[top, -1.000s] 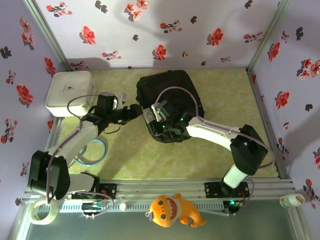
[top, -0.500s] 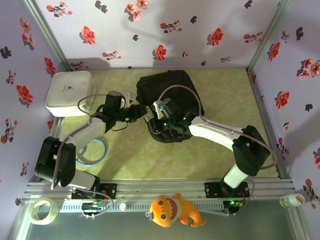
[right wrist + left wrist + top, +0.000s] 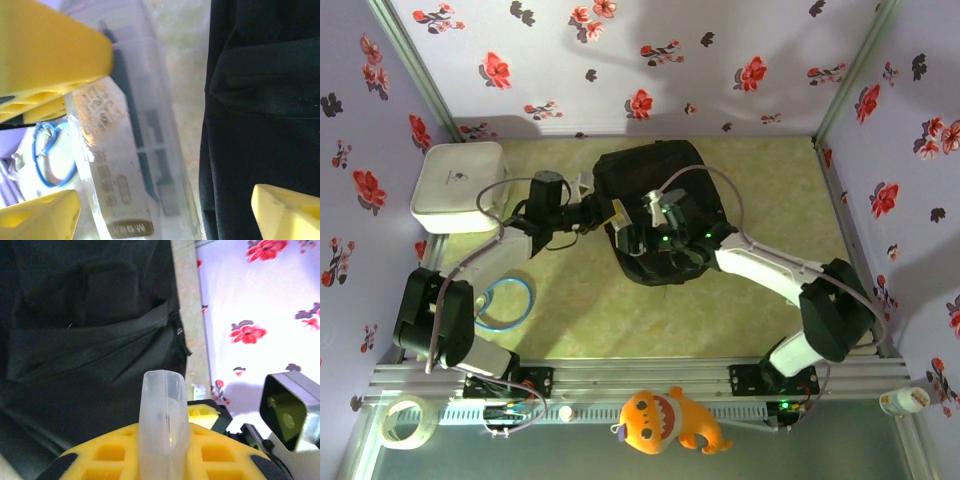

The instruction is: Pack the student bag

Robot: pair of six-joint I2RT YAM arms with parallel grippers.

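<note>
The left gripper (image 3: pixel 165 452) pinches a clear case (image 3: pixel 164 405) between its yellow fingers (image 3: pixel 116 451), which press against both flat sides of the case, so that it stands on edge with its rounded end pointing at the bag (image 3: pixel 90 315). The right gripper (image 3: pixel 165 215) has its jaws spread wide. Its yellow fingertips (image 3: pixel 42 216) sit at either side of the case (image 3: pixel 125 150) without touching it, while one yellow finger of the left gripper lies on the case's upper part. Dark pen shapes and printed text show through the plastic. Just beside the case hangs the bag's black fabric (image 3: pixel 265 100), with a strip of table showing between them. From above, both arms meet at the left edge of the bag (image 3: pixel 655 170), which lies toward the far middle of the green table (image 3: pixel 770 180). A white case (image 3: pixel 458 185) sits in the far left corner and a blue cable (image 3: pixel 505 300) is coiled near the left arm. An orange toy (image 3: pixel 670 420) and a tape roll (image 3: pixel 405 420) lie in front of the bases.
</note>
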